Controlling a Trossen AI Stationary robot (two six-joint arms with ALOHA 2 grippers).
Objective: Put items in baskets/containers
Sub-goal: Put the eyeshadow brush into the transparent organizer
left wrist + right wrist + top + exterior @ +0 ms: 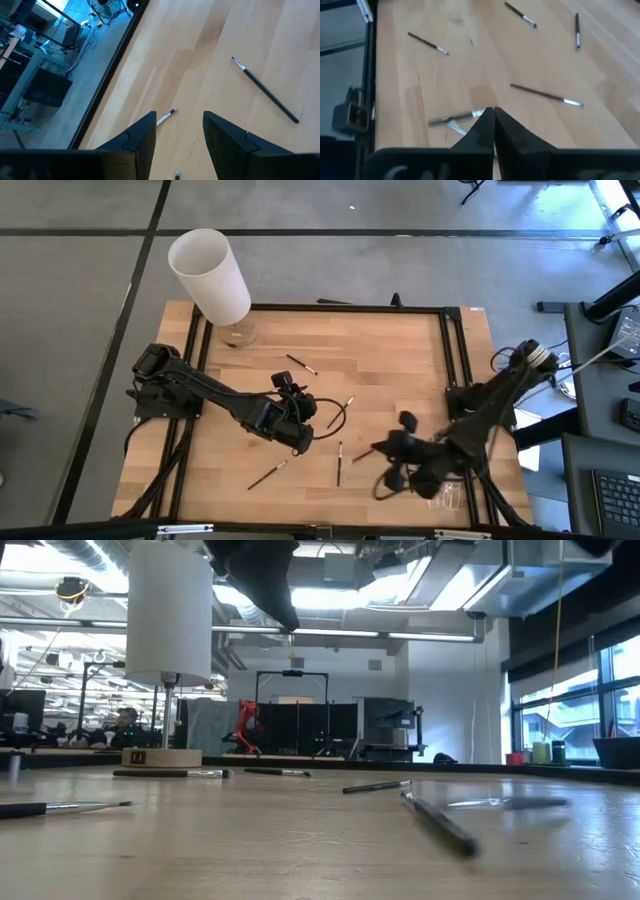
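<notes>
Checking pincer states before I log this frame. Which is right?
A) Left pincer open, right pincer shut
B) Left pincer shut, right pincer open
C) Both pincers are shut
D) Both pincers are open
A: the left pincer shows a clear gap between its fingers, while the right pincer has its fingers pressed together.

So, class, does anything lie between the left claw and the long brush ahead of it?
Nothing visible does. Only wooden table shows between the open left claw and the makeup brush.
</notes>
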